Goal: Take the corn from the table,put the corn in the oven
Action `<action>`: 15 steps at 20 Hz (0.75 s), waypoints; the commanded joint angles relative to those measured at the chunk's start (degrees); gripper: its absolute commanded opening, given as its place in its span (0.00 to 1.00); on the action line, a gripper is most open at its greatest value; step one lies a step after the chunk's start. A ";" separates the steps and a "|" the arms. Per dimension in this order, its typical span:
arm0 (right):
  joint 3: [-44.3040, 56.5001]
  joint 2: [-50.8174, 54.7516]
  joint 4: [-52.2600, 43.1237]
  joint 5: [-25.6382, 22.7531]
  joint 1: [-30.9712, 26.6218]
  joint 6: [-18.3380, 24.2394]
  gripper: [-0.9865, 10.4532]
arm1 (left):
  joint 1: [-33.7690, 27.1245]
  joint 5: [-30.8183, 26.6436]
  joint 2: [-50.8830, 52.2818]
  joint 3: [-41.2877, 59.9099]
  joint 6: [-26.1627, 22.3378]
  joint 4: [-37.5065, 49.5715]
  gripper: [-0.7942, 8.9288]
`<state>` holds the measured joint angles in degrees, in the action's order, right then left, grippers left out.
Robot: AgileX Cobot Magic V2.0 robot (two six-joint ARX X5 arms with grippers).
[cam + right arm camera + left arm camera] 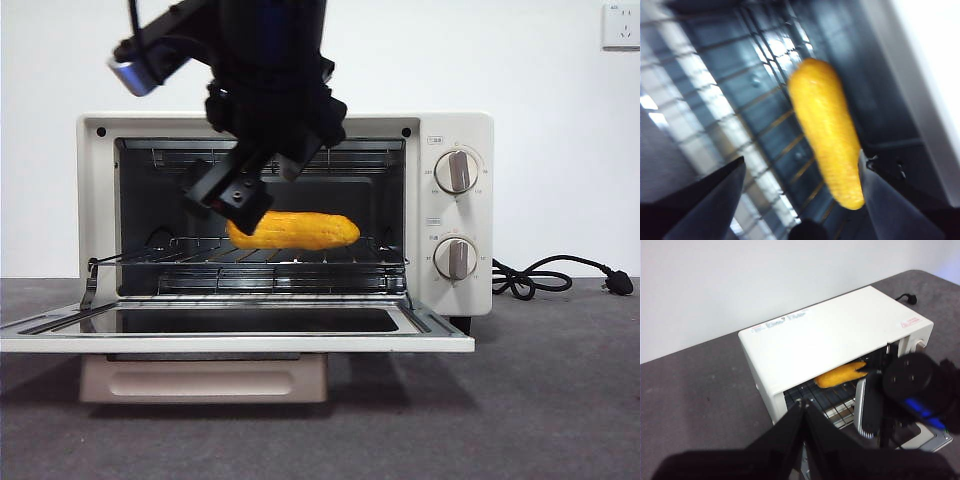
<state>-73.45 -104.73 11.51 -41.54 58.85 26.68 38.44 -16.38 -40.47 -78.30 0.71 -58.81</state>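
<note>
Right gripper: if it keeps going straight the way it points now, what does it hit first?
Probably the wire rack. The right gripper, jaws open, points down into the oven with the corn just beside one jaw. It could brush the corn first; depth is unclear.

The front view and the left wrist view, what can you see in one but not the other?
Only the front view shows the two knobs, the open door and the plug cable on the table. Only the left wrist view shows the oven's white top with stickers and the left pincer, shut and waiting away from the oven. Both show the corn on the rack and the right pincer, open, beside the corn.
</note>
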 commanded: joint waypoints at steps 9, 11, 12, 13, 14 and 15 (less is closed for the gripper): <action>0.00 6.38 3.04 -5.42 8.68 -4.98 0.41 | 0.20 -0.13 -0.66 0.42 0.57 1.55 0.08; 0.00 8.79 5.92 -5.33 10.29 -7.26 0.37 | 0.20 -0.13 -1.25 0.42 0.57 1.46 0.08; 0.00 9.84 7.43 -5.11 10.97 -7.67 0.31 | 0.20 -0.09 -1.68 0.42 0.57 1.46 0.08; 0.00 10.95 9.14 -4.85 11.52 -8.26 0.26 | 0.20 0.07 -2.16 0.42 0.57 1.42 0.08; 0.00 12.31 11.17 -4.46 11.93 -9.62 0.19 | 0.20 0.33 -2.80 0.42 0.57 1.36 0.08; 0.00 13.57 13.05 -3.89 12.24 -10.86 0.14 | 0.20 0.74 -3.56 0.42 0.55 1.25 0.08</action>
<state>-73.45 -92.01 23.35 -45.71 71.02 19.29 38.44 -15.92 -43.31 -78.30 0.71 -57.80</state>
